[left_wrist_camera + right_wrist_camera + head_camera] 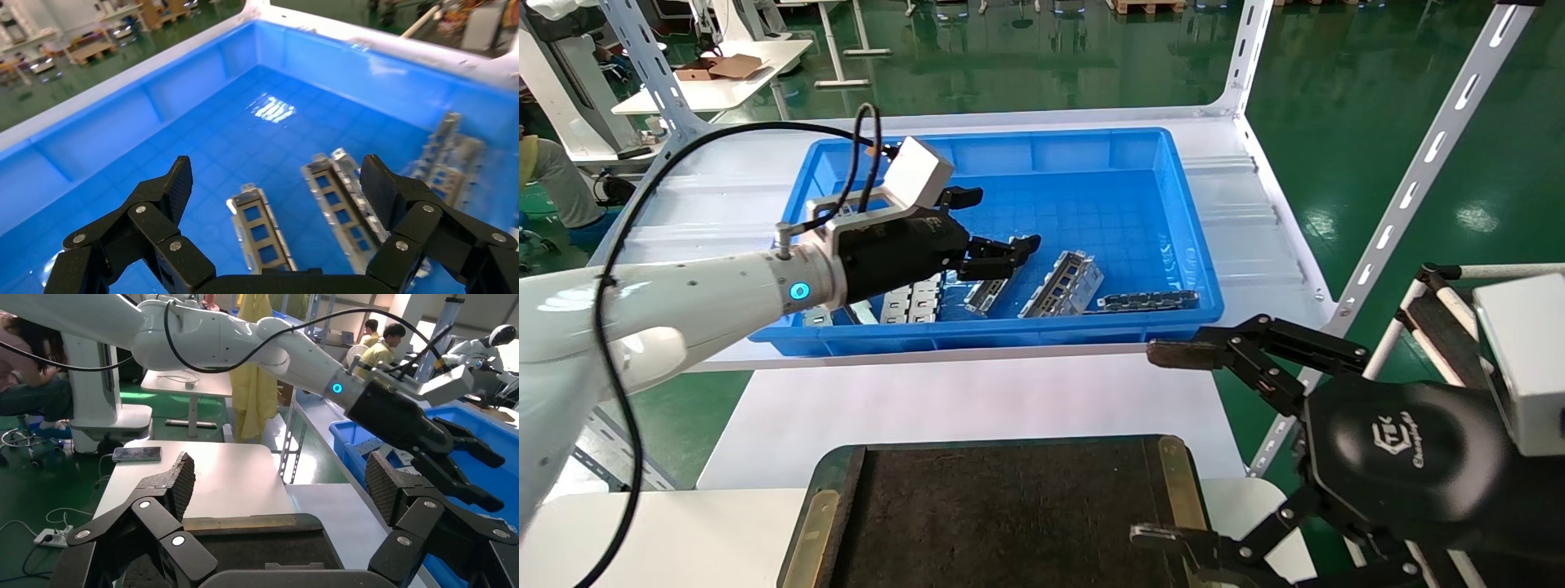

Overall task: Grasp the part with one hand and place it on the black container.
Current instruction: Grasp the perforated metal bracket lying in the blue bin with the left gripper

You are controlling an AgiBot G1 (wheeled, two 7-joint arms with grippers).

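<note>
the left tool (1001, 224) hangs open inside the blue bin (1209, 269), its 2 fingers spread wide and holding nothing, with the part (261, 229) lying flat on the bin floor right under the gap between them. to do this step well, i'd judge the tool should come straight down so the fingers straddle the narrow channel across its width, pads on the raised side edges, and close around the middle of its length so it lifts level. the neighbouring bracket (343, 199) lies just beside the part on the side of 1 finger, so that finger needs to drop into the space between them rather than onto the neighbour. the right tool (1177, 445) is parked open beside the black container (1001, 523), holding nothing. as for what's in things: the bin holds the part, a wider bulkier bracket (1065, 283), a dark flat strip (1148, 300) near the bin's near wall, and pale slotted plates (911, 300) partly hidden under the left arm. the black container sits on the tabletop (944, 408), nearer the robot than the bin, and no part shows on its felt surface.
</note>
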